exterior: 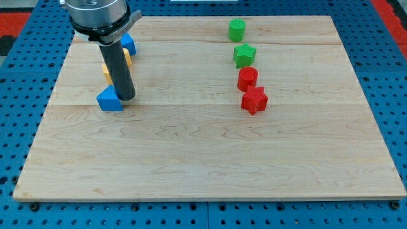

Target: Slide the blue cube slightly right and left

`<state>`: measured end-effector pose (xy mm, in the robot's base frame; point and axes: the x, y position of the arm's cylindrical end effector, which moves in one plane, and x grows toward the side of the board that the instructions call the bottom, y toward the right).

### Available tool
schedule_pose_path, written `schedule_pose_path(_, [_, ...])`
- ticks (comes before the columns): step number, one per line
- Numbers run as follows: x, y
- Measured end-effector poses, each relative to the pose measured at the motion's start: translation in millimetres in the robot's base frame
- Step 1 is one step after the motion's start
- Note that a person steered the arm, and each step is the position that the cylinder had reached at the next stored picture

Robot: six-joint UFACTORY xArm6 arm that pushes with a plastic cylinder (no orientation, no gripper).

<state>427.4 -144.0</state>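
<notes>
Worktop (210, 165): pale wooden board on a blue pegboard base.
My tip (126, 97): lower end of the dark rod, touching the right side of a blue triangular block (109, 100) near the view's left edge.
Gripper: none on this arm, only the rod, so nothing is grasped.
Blue cube (129, 44): at the view's top left, partly hidden behind the rod, above the tip and apart from it.
Yellow blocks (126, 59): mostly hidden behind the rod; shapes unclear.
Green cylinder (236, 29): top right of centre.
Green star (244, 55): just below the cylinder.
Red cylinder (247, 78): just below the green star.
Red star (254, 100): touching the red cylinder from below.
</notes>
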Motion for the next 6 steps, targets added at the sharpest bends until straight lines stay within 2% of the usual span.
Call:
schedule_pose_path(1, [-11, 53])
schedule_pose_path(4, [-139, 56])
schedule_pose_path(5, [-199, 38])
schedule_pose_path(6, [-236, -25])
